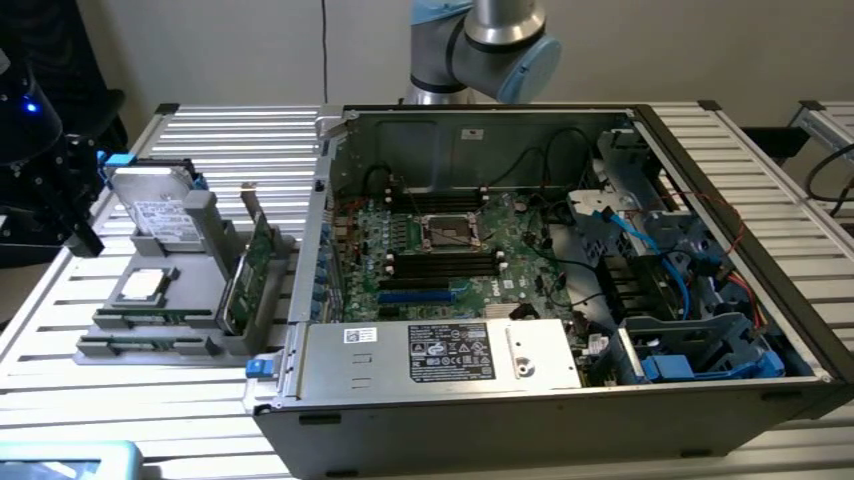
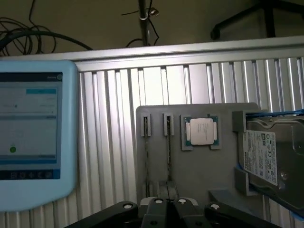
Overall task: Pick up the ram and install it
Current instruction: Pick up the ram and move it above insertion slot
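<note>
Grey holder [image 2: 213, 175] on your worktop [image 2: 109, 142] carries the ram [image 2: 168, 152], standing on edge in its slot, 1 slot away from the silver CPU [image 2: 200, 131]; your claw [image 2: 166, 190] hangs above the holder's near end, closed and gripping nothing; the open computer case [image 1: 534, 250] sits to the exterior view's right of the holder.

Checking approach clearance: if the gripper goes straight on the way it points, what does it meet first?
Likely the ram stick nearer the CPU, on edge in the grey holder, in line with the gripper. Depth is unclear, so that's a guess.
</note>
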